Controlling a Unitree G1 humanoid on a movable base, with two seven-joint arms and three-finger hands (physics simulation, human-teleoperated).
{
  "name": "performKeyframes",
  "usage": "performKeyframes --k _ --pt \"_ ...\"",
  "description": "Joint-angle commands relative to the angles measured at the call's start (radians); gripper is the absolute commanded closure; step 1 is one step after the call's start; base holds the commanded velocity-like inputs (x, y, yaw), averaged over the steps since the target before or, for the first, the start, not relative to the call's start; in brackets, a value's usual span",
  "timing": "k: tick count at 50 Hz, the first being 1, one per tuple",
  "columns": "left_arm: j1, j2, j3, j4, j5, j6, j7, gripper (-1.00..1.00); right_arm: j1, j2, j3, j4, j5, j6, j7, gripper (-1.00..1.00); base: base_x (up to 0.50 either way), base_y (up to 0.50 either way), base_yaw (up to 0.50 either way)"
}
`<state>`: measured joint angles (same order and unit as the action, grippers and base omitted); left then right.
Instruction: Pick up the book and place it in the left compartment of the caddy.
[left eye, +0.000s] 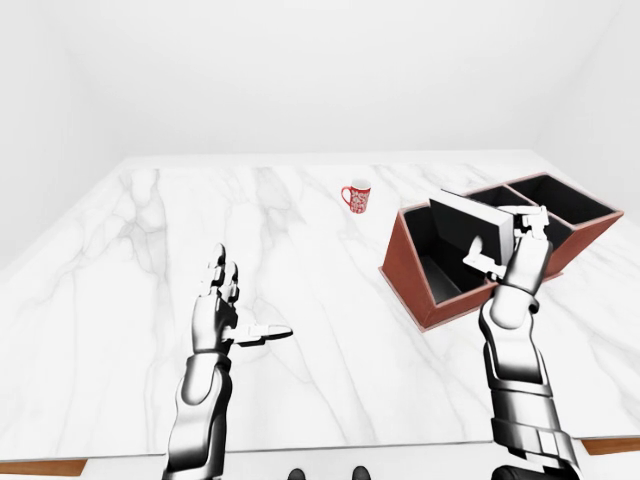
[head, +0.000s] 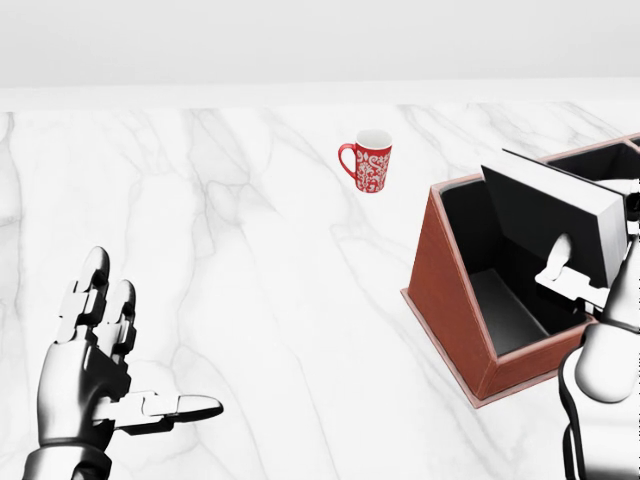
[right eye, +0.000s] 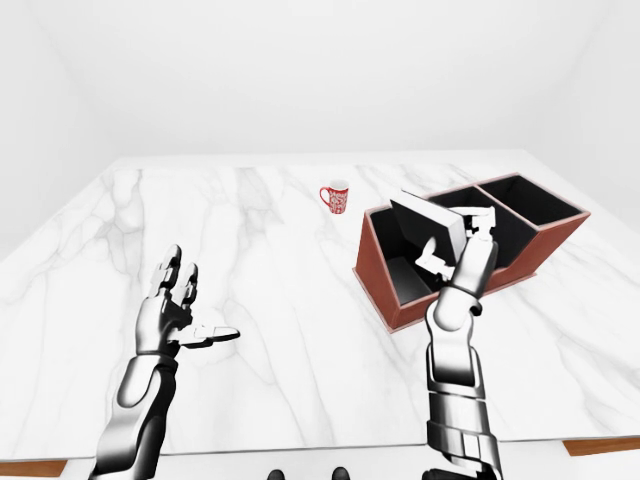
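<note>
The black book (head: 540, 215) with white page edges stands tilted in my right hand (head: 600, 240). Its lower end is down inside the left compartment (head: 500, 305) of the red-brown caddy (head: 445, 290). My thumb (head: 562, 262) lies on the cover and the other fingers sit behind the top right corner. The caddy's right compartment (left eye: 550, 195) shows nothing inside. My left hand (head: 150, 335) is open and empty, hovering over the marble table (head: 250, 250) at the lower left of the head view, far from the caddy.
A red and white patterned mug (head: 370, 162) stands on the table up and left of the caddy. The table's near edge (left eye: 330, 455) runs along the bottom of the left-eye view. White walls lie beyond the table.
</note>
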<state>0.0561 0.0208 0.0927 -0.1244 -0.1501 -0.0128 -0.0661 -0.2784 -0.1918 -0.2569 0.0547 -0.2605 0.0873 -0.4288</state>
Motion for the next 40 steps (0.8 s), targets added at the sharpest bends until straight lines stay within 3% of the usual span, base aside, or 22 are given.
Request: performKeyframes --k 1,40 --pt "-0.005 0.001 -0.001 0.007 0.004 0.001 0.001 -1.0 -0.017 -0.014 0.004 0.055 -0.044 0.0 -0.038 1.0 0.0 0.0 0.0" --pt "-0.006 0.001 0.002 0.005 -0.002 0.008 0.002 -1.0 -0.03 -0.048 0.03 0.161 -0.164 0.0 0.019 1.0 0.0 0.0 0.0"
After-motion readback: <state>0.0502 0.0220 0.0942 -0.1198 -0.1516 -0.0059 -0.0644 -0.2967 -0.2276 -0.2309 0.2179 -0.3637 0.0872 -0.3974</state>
